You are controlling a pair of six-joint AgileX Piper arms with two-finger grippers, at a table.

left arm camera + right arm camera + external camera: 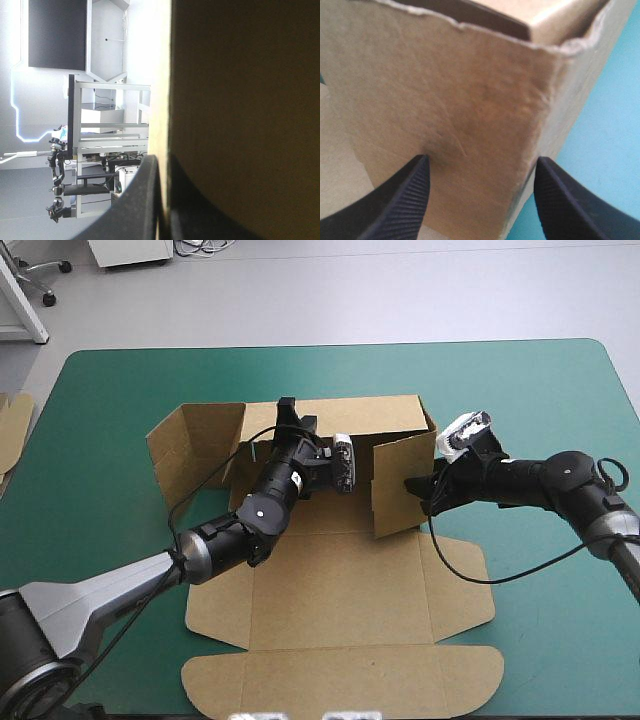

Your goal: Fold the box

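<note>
The box is spread at the middle of the teal-green bench, with its lid and front flaps laid flat toward the near edge. The far wall is raised upright, and a side wall is stood up at each end, the left one leaning outward. The left gripper is reached in over the box floor to the far wall. In its wrist view the black fingers are seen all but pressed together, with an edge of the brown sheet pinched between them. The right gripper is held at the raised right wall. Its fingers are spread apart, with a corner of that wall framed between them. A spare piece of board is seen at the left edge of the bench.
</note>
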